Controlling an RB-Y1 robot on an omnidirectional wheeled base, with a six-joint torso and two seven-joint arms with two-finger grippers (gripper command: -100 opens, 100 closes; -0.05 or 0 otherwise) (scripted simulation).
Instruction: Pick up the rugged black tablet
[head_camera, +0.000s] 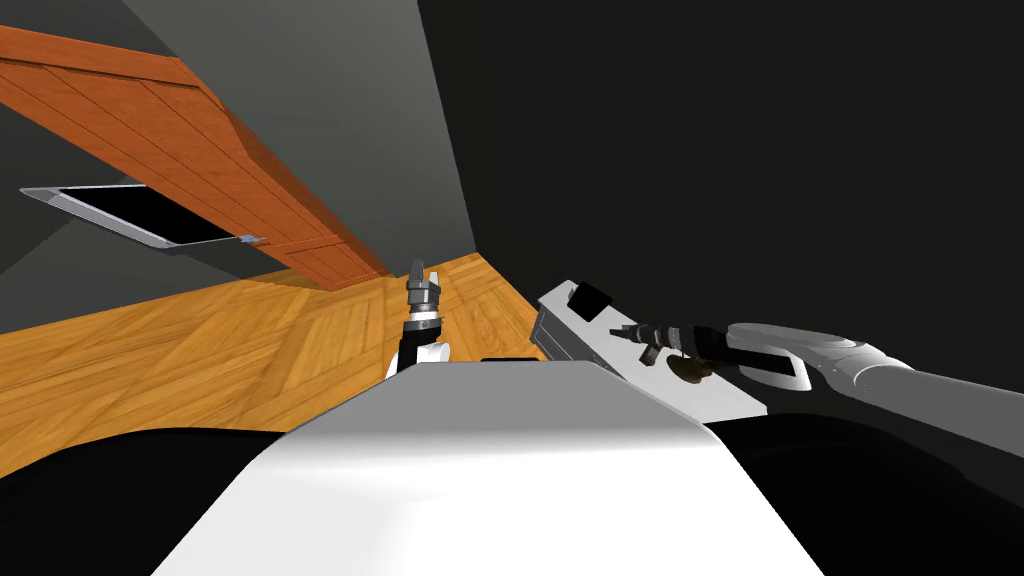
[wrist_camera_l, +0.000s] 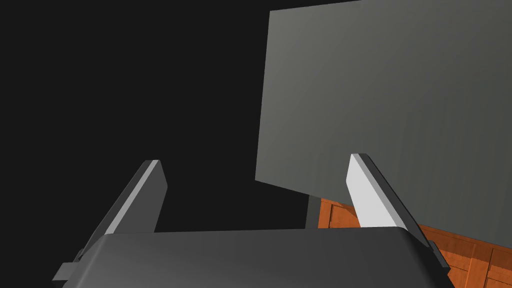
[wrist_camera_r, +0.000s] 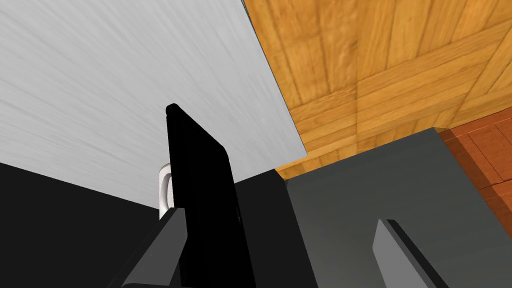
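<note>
With the right tool spread open over the pale worktop and the black tablet edge-on between its fingers, close against one and well apart from the other, I'd centre first, then close squarely on its flat faces; the left tool hangs open.

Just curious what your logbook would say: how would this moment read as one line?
right claw: open over white table, black tablet inside its gap, off-centre, not clamped | left claw: open, holding nothing
</note>
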